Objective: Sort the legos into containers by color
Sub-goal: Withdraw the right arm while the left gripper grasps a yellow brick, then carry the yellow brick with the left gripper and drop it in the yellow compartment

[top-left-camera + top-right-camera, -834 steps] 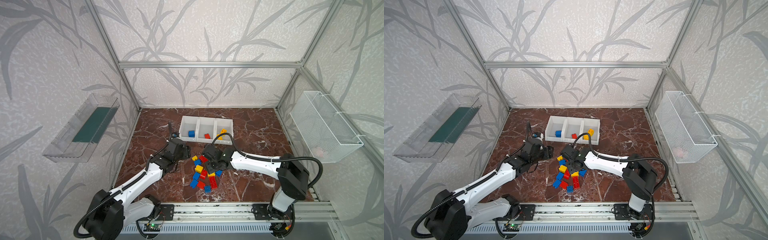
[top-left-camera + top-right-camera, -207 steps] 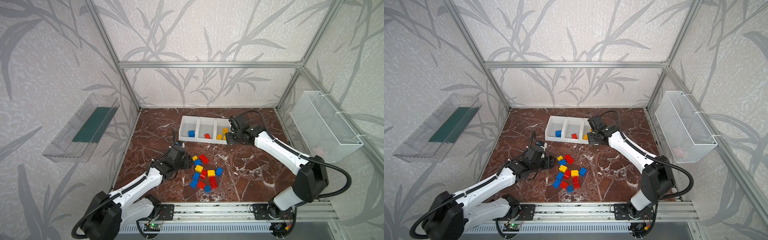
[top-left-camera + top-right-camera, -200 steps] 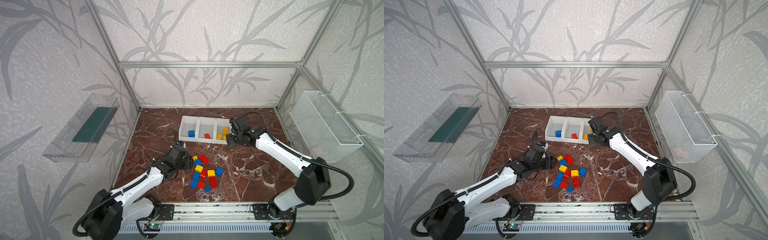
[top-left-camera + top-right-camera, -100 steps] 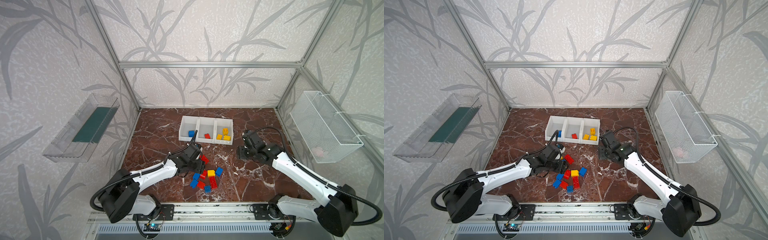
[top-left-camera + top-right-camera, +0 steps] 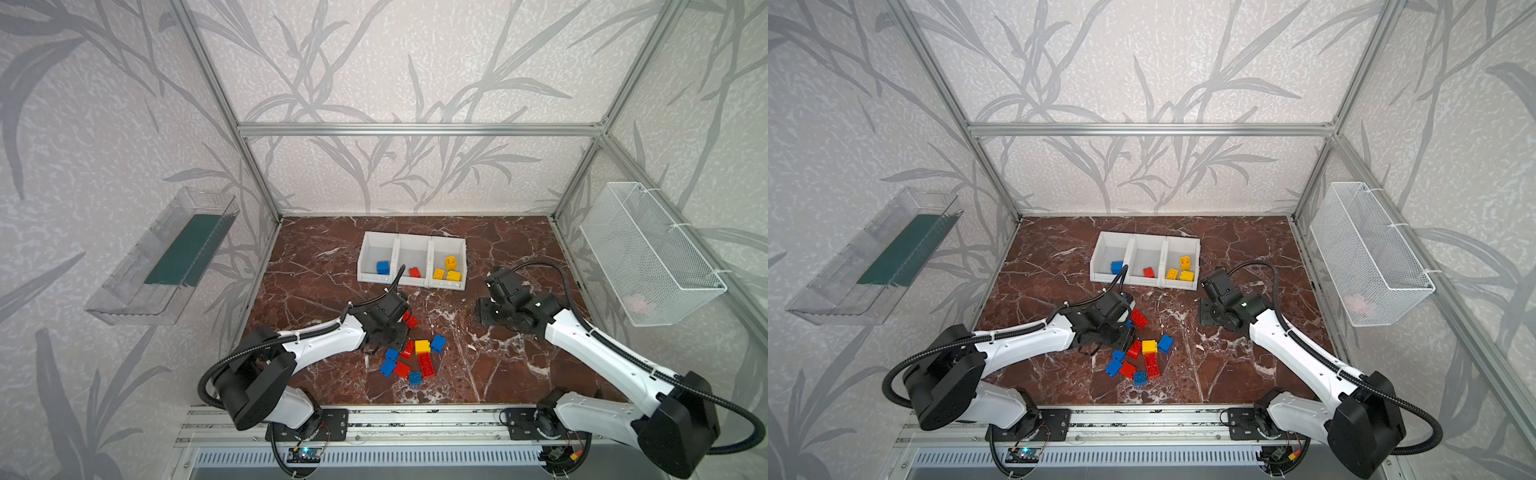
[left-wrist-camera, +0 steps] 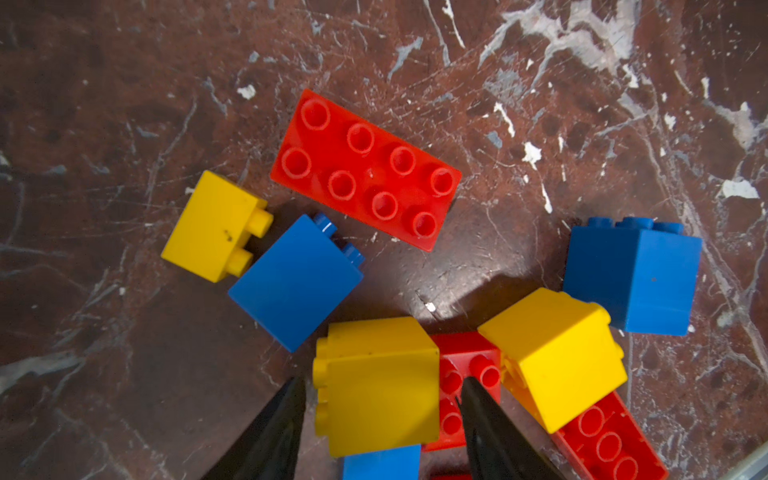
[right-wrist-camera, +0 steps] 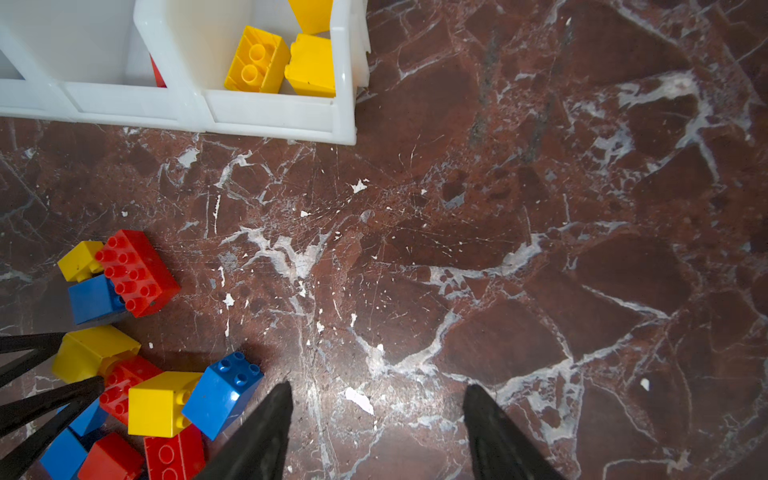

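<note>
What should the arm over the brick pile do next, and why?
Probably close the left gripper on the yellow brick. Its fingers stand either side of that brick with small gaps, so nothing is gripped yet. The end container already holds yellow bricks, so it likely goes there.

The legos (image 6: 365,170) are hard, glossy plastic, smooth on their faces, a few lightly marked. The containers (image 7: 270,112) are white plastic with a soft satin sheen. Under them the surface (image 7: 498,249) looks like polished red-brown marble, veined white and finely scratched. The basket (image 5: 648,249) is white-coated wire mesh; the wall tray (image 5: 137,291) clear plastic.
</note>
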Tool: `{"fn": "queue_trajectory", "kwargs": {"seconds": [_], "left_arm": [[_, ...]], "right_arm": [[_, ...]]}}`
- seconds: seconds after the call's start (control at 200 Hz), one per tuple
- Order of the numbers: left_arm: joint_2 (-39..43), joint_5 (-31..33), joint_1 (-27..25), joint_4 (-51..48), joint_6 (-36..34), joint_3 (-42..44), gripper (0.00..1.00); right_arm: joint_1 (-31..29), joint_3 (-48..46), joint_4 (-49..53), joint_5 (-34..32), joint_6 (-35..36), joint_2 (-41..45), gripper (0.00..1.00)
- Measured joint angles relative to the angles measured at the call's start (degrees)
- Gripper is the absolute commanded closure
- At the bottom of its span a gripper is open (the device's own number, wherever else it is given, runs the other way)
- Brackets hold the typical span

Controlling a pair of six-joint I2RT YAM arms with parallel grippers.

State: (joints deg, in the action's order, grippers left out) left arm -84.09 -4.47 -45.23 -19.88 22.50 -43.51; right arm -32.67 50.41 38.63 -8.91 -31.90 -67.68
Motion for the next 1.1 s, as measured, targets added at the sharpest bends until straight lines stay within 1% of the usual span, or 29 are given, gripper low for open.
{"fn": "queue_trajectory", "kwargs": {"seconds": [0.09, 0.16, 0.295, 0.41, 0.565, 0.755, 0.955, 1.1], "left_arm": [[-1.11, 0.15, -0.13, 0.28, 0.00, -0.39, 0.47], [-1.25, 0.24, -0.15, 0.55, 0.07, -0.39, 0.48], [-1.16, 0.55, -0.20, 1.11, 0.24, -0.37, 0.57], [-0.90, 1.03, -0.22, 1.29, 0.24, -0.17, 0.61], [0.17, 1.95, -0.22, 1.09, 0.22, -0.13, 0.65], [2.38, 3.48, -0.22, 0.13, -0.24, -0.98, 0.65], [2.10, 5.05, -0.20, -1.57, -3.17, -8.31, 0.65], [-2.08, 6.14, -0.20, -1.14, -5.62, -17.64, 0.65]], "right_arm": [[0.00, 0.15, 0.00, 0.00, 0.04, -0.90, 0.34], [-0.02, 0.15, 0.00, 0.00, 0.02, -1.27, 0.34], [-0.02, 0.15, -0.26, 0.02, -0.09, -1.27, 0.35], [-0.02, 0.11, -0.70, 0.00, -0.26, -1.14, 0.35], [-0.02, 0.07, -0.85, 0.00, -0.26, -0.87, 0.35], [-0.02, -0.59, -1.01, -0.02, -0.26, 0.24, 0.35], [-0.02, -2.08, -1.49, -0.07, -0.24, 1.90, 0.35], [-0.02, -4.07, -2.32, -0.20, 0.13, 4.00, 0.35]]}}
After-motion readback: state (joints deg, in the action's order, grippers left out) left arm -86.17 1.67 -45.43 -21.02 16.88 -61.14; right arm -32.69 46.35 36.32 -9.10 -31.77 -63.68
